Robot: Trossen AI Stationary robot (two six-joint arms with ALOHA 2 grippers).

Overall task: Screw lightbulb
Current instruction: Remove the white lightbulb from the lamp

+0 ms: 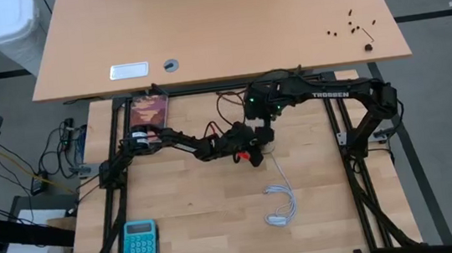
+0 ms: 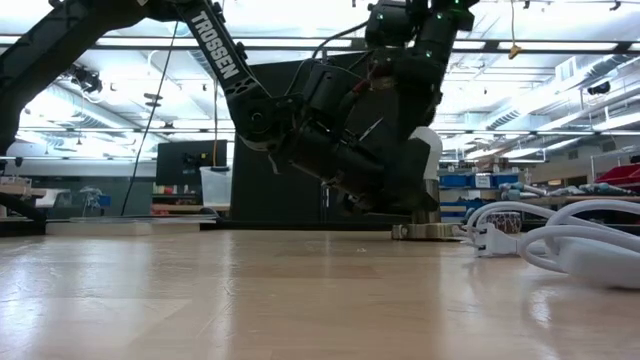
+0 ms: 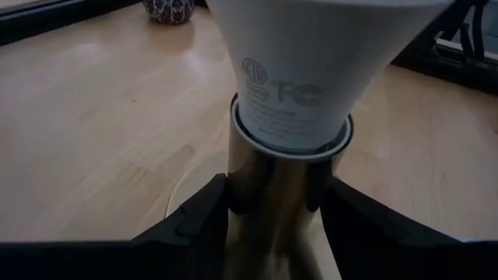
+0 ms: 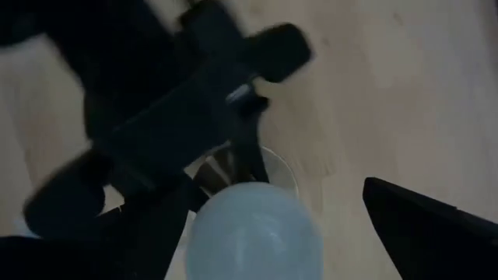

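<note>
The white lightbulb (image 3: 311,70) stands upright in a metal socket (image 3: 276,194), whose round base disc (image 2: 425,231) rests on the wooden table. My left gripper (image 3: 284,225) reaches in from the table's left and is shut on the socket. My right gripper (image 1: 259,123) hangs above the bulb, pointing steeply down and open. In the right wrist view the bulb's dome (image 4: 253,229) lies below it, and one finger (image 4: 428,225) stands well off to the side, touching nothing. My left gripper pinches the socket's metal stem (image 3: 272,175) between its two fingers, one finger (image 3: 194,218) on each side, just under the collar that the bulb sits in. The fingers come nearly level from the table's left. The socket stands upright on the table.
A white cable (image 1: 280,205) lies coiled on the table near-right of the socket and shows close by in the low view (image 2: 560,245). A teal calculator (image 1: 140,243) lies at the near left corner. A patterned object (image 1: 150,111) sits at the far left.
</note>
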